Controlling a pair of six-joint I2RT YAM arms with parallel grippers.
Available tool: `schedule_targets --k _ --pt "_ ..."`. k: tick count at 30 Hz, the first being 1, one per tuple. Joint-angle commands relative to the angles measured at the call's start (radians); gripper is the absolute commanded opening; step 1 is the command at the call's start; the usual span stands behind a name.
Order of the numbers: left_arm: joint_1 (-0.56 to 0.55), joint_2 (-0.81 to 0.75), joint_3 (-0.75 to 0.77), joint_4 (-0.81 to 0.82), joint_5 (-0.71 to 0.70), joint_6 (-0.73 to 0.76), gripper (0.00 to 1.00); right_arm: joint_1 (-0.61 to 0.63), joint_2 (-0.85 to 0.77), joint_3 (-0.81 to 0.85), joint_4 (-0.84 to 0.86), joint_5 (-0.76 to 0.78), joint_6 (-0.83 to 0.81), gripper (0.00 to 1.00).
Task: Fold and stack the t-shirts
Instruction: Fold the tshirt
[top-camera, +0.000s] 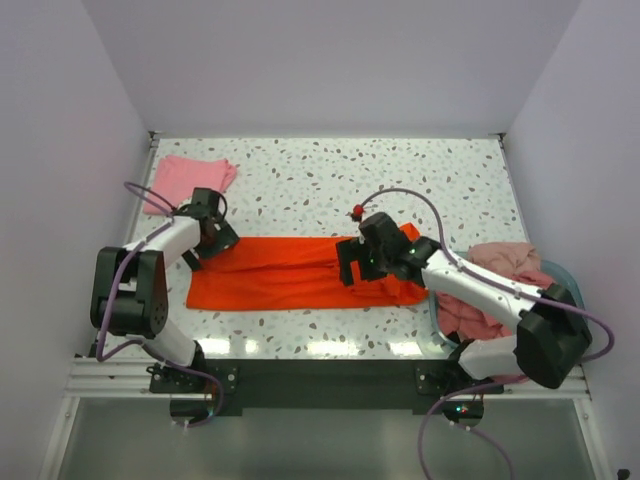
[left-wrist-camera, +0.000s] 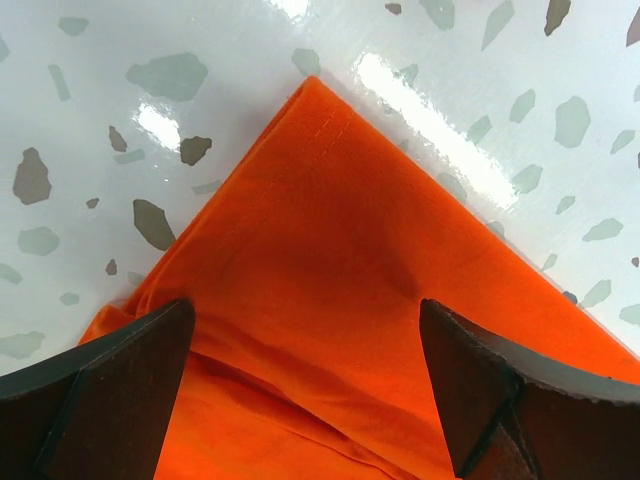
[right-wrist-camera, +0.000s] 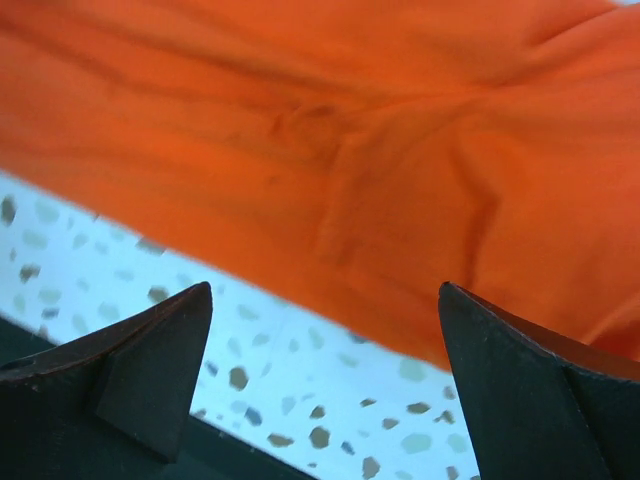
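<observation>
Taking the overhead view as the dial, with 12 o'clock at the far side, the speckled white desk (top-camera: 400, 180) fills the middle of the picture.

The bright orange shirt (top-camera: 280, 275) lies across the desk's middle as a long flat band. It runs from about 9 o'clock to just past the centre toward 3 o'clock, and its surface is creased.

At 4 o'clock a heap of salmon-pink shirts (top-camera: 495, 262) is bunched up unfolded at the desk's right edge. Behind the heap shows part of the rim of a round teal tub (top-camera: 563, 275). The heap hides most of the tub, so I cannot tell how much of the fabric sits inside it and how much hangs over the side.

At 10 o'clock, near the far left corner, a light pink shirt (top-camera: 190, 180) lies folded flat, well apart from the orange one.

The left claw (top-camera: 212, 232) is at the orange shirt's 9 o'clock end. In its wrist view its fingers (left-wrist-camera: 120, 390) are released and spread wide over a folded corner of the cloth, with nothing pinched between them.

The right claw (top-camera: 352, 268) is low over the shirt just right of the desk's centre. In its wrist view it is likewise released, its fingers (right-wrist-camera: 150, 370) spread wide. The shirt's near edge and a strip of bare desk show between them.
</observation>
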Motion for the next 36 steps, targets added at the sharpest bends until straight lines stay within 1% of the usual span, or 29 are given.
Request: schedule_targets --k 1,2,5,8,12,13,16,19,22,23,26,27,28,29,30,31,32,33,34,35,36 --pt "0.011 -0.003 0.048 -0.028 -0.036 0.006 1.00 -0.122 0.095 0.091 -0.028 0.042 -0.019 0.99" --pt "0.011 -0.003 0.051 -0.029 -0.028 0.006 1.00 -0.131 0.145 0.105 -0.022 0.045 -0.032 0.99" --pt "0.011 0.000 0.059 -0.029 -0.026 0.006 1.00 -0.133 0.217 0.133 0.024 0.035 -0.064 0.99" --pt "0.011 0.005 0.069 -0.039 -0.040 0.004 1.00 -0.131 0.258 0.141 -0.002 0.025 -0.044 0.99" --pt "0.011 0.012 0.076 -0.036 -0.051 0.009 1.00 -0.131 0.219 0.052 0.029 -0.015 -0.007 0.99" --pt "0.012 0.017 0.076 -0.040 -0.060 0.009 1.00 -0.131 0.209 0.008 0.036 -0.026 -0.001 0.99" --pt "0.018 0.029 0.070 -0.033 -0.065 0.007 1.00 -0.130 0.213 -0.039 0.041 0.015 0.036 0.99" --pt "0.021 0.036 0.048 -0.033 -0.065 0.007 1.00 -0.137 0.277 -0.022 0.029 0.037 0.068 0.99" --pt "0.023 0.029 0.010 -0.036 -0.068 -0.003 1.00 -0.168 0.334 0.018 0.061 0.017 0.064 0.99" --pt "0.021 0.017 -0.019 -0.034 -0.062 -0.005 1.00 -0.189 0.375 0.032 0.075 0.000 0.057 0.99" --pt "0.021 -0.015 -0.082 -0.029 -0.033 -0.019 1.00 -0.243 0.460 0.099 0.110 -0.044 0.010 0.99" --pt "0.021 -0.024 -0.098 -0.031 -0.027 -0.032 1.00 -0.255 0.487 0.152 0.115 -0.050 -0.025 0.99" --pt "0.021 -0.035 -0.113 -0.031 0.007 -0.040 1.00 -0.269 0.514 0.189 0.113 -0.076 -0.051 0.99" --pt "0.020 -0.055 -0.148 -0.031 0.039 -0.043 1.00 -0.284 0.573 0.231 0.087 -0.078 -0.077 0.99" --pt "0.017 -0.066 -0.167 -0.031 0.080 -0.060 1.00 -0.289 0.599 0.272 0.078 -0.071 -0.137 0.99" --pt "0.006 -0.081 -0.190 -0.017 0.151 -0.072 1.00 -0.292 0.624 0.358 0.070 -0.081 -0.182 0.98" --pt "-0.032 -0.110 -0.237 -0.008 0.171 -0.084 1.00 -0.297 0.656 0.401 0.067 -0.086 -0.228 0.99" --pt "-0.060 -0.124 -0.256 -0.008 0.177 -0.136 1.00 -0.303 0.713 0.489 0.064 -0.090 -0.299 0.99" --pt "-0.092 -0.136 -0.271 -0.019 0.178 -0.172 1.00 -0.309 0.750 0.536 0.060 -0.130 -0.337 0.99" --pt "-0.153 -0.151 -0.292 -0.020 0.182 -0.225 1.00 -0.329 0.783 0.585 0.044 -0.156 -0.381 0.99" --pt "-0.202 -0.155 -0.309 -0.029 0.199 -0.256 1.00 -0.355 0.852 0.689 0.035 -0.238 -0.397 0.99"
